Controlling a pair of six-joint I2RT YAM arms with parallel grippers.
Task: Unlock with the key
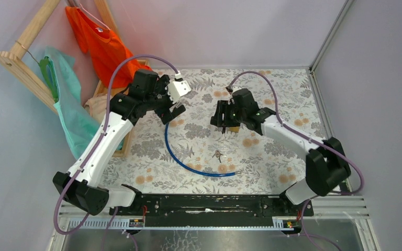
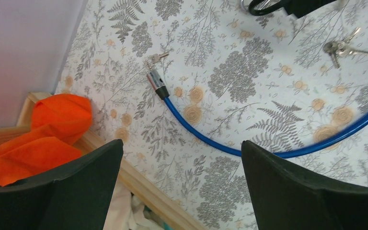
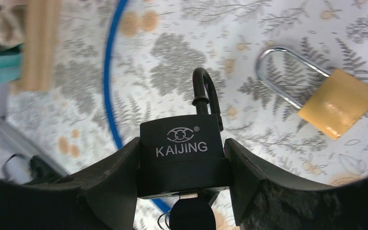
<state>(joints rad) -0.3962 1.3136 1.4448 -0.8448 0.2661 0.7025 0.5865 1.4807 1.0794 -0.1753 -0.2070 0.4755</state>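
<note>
The right gripper (image 3: 182,143) is clamped on a black padlock (image 3: 179,158) over the middle of the table (image 1: 288,83). The key (image 3: 191,216) sits with its blade in the lock's underside and its black head just outside. The left gripper (image 2: 180,146) hovers with its fingers wide apart and nothing between them, toward the far left corner above a blue cable (image 2: 211,139). A brass padlock (image 3: 338,103) lies near the held one, and silver keys (image 2: 341,48) lie nearer the front edge.

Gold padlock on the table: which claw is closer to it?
Right. The right claw, gripping the black padlock, is just beside the gold padlock. The left claw is open, farther off, above the blue cable's end.
</note>
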